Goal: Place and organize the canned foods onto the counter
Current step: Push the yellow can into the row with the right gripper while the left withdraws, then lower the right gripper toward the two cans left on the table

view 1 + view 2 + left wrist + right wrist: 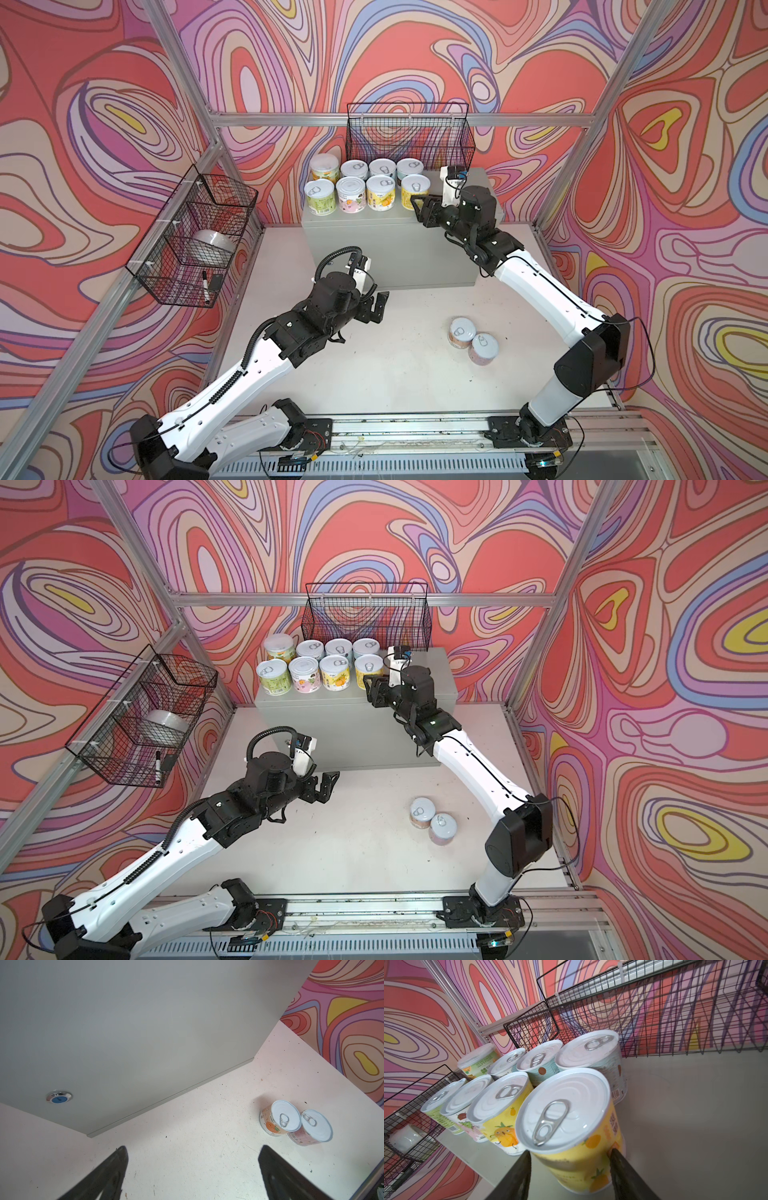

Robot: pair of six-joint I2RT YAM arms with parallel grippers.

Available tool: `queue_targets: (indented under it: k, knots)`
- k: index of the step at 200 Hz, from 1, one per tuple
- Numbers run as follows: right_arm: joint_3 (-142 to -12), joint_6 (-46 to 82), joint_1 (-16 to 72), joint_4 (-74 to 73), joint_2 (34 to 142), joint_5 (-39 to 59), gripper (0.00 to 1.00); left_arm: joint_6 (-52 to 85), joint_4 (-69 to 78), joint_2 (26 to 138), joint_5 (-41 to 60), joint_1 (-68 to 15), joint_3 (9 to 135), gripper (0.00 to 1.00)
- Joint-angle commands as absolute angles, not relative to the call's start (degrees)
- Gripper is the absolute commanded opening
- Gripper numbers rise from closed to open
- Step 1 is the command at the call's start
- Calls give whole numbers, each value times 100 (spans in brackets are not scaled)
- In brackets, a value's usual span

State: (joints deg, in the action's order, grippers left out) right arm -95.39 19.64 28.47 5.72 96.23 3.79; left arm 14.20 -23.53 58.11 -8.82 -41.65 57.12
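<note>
On the surface (pixel 675 1115), square the yellow can (pixel 564 1109) against the neighbouring can (pixel 500 1095) before your right gripper (pixel 569 1154), clamped on it, opens; left gripper (pixel 193 1147) hangs wide.

1. Green-labelled can (pixel 475 1066), rear left corner of the counter (pixel 685 1115): you can read white Chinese characters, apparently "三只松鼠".
2. Yellow can (pixel 566 1118), right end of the counter's front row: you find an orange QR-style code, not decodable.
3. Pale can (pixel 591 1059), right end of the counter's rear row: barcode, digits illegible.
4. Lock (pixel 59 1097), counter front: blue disc mark illegible.
</note>
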Motion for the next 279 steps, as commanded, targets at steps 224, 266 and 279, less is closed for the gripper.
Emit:
queue_targets:
  k: [224, 266, 279]
  knots:
    - [-7652, 1975, 2839, 5724, 7220, -479, 91, 1857, 1600, 6652, 383, -4524, 3422, 100]
    - [-6400, 2431, 2839, 5568, 7158, -176, 98, 2002, 1623, 6269, 366, -4562, 3078, 100]
    - [-6079, 2490, 2839, 5380, 7183, -215, 98, 2013, 1614, 6141, 331, -4588, 3010, 100]
